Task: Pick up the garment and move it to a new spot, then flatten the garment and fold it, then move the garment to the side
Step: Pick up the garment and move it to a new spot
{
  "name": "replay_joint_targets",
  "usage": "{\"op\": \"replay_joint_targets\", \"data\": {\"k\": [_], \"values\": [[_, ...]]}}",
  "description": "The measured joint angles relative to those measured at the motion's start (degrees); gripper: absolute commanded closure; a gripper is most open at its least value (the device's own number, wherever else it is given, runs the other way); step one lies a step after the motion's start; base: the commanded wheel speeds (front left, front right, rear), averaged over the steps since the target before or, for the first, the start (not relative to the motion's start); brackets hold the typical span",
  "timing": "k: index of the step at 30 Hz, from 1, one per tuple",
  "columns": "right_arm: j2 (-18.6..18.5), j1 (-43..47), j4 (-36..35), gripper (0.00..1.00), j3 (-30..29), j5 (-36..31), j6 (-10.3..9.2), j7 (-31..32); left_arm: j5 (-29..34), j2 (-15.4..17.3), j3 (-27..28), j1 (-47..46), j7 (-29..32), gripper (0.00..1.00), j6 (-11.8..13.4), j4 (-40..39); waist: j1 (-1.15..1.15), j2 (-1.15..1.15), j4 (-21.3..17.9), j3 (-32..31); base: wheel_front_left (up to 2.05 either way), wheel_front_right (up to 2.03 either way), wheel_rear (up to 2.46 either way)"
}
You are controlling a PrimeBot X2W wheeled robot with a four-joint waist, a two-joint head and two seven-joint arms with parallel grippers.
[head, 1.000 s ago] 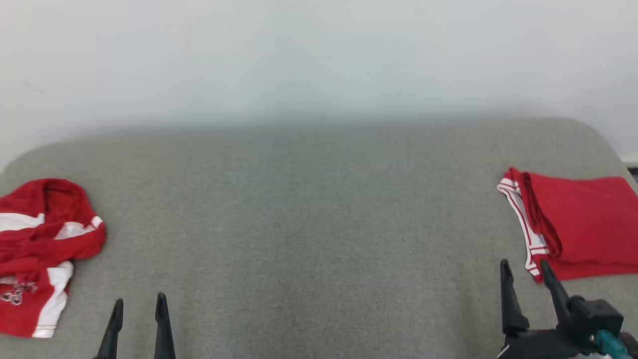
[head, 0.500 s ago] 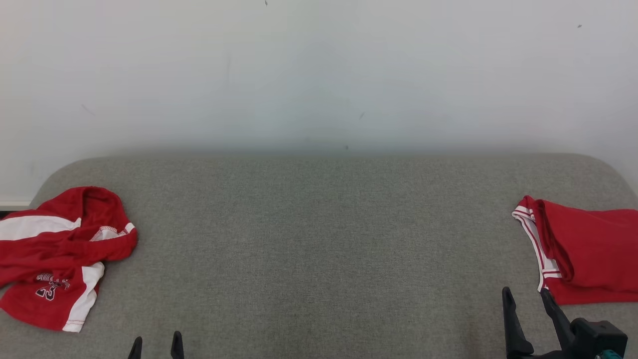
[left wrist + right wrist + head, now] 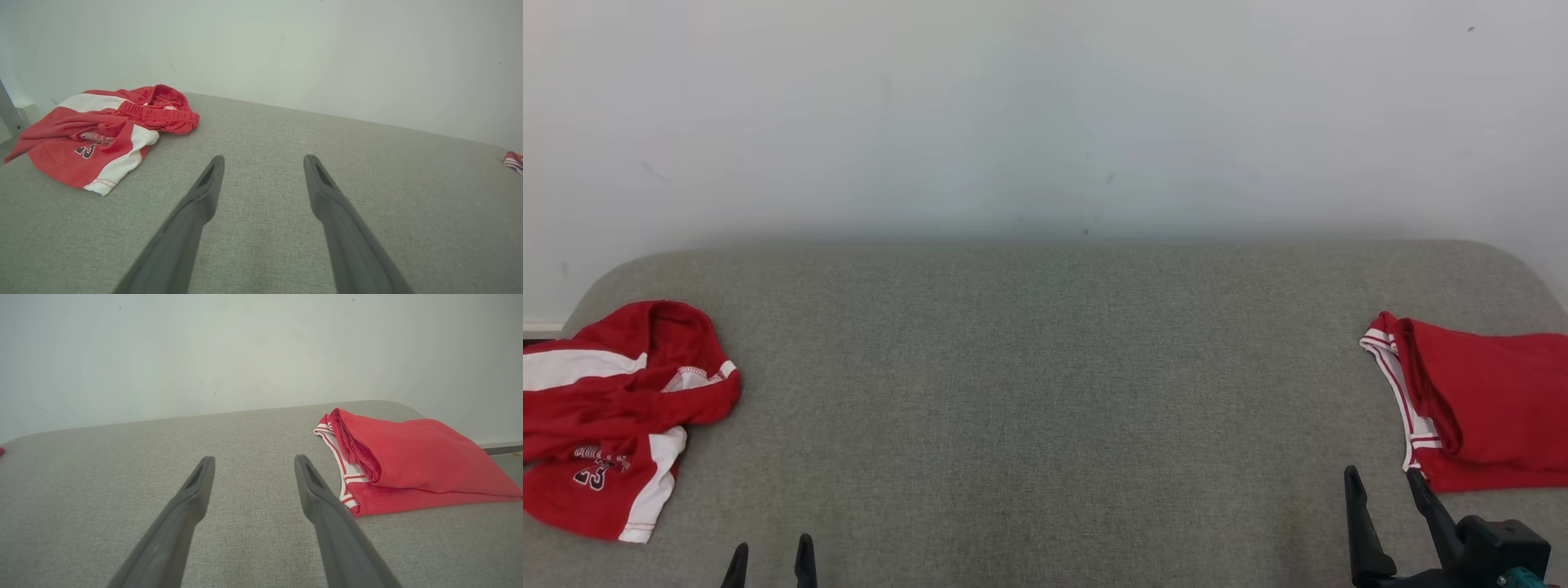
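Note:
A crumpled red and white garment (image 3: 613,416) with a dark printed number lies at the far left of the grey fabric surface (image 3: 1045,392); it also appears in the left wrist view as the crumpled garment (image 3: 106,134). My left gripper (image 3: 772,545) is open and empty near the front edge, to the right of that garment and apart from it; its left gripper (image 3: 264,159) fingers stand wide over bare fabric. My right gripper (image 3: 1382,475) is open and empty at the lower right; the right gripper (image 3: 254,458) fingers spread over bare fabric.
A folded red garment (image 3: 1478,400) with white-striped trim lies at the far right, just beyond my right gripper; the right wrist view has the folded garment (image 3: 404,461) to the right of the fingers. A pale wall (image 3: 1045,114) rises behind the surface.
The whole head picture has shifted, so the camera has moved: more wall is in it and both grippers sit lower. Both garments lie as before, and both grippers stay open.

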Motion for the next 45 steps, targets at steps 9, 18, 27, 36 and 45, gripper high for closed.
{"op": "replay_joint_targets", "data": {"k": [9,18,27,36,45], "values": [[0.01,-0.16,-0.18,0.0,0.18,0.52,0.0,0.38,0.49,-0.24,0.83,-0.47,0.0,0.0,-0.31,0.16,0.0,0.0,2.78,-0.01,0.0,0.0,0.0],[0.02,-2.43,2.16,0.0,2.56,2.01,0.0,0.41,0.98,0.45,1.44,-0.96,0.0,0.0,-0.19,0.05,0.0,0.0,10.26,-0.11,0.0,0.0,0.0],[0.02,-6.99,5.91,0.0,4.08,2.02,0.0,0.41,0.81,1.67,2.16,0.08,0.01,0.0,0.41,-0.59,0.0,0.0,20.08,-0.22,0.0,0.0,0.0],[0.08,-14.82,11.32,0.0,9.1,2.29,0.0,1.15,-0.16,1.33,3.9,1.55,0.0,0.0,2.2,-3.56,0.0,0.0,27.54,0.79,0.0,0.0,0.0],[0.07,-13.16,11.79,0.0,10.7,1.93,0.0,-0.63,-0.38,0.56,4.54,3.64,0.0,0.0,2.82,-5.64,0.0,0.01,29.35,2.77,0.0,0.0,0.0]]}}
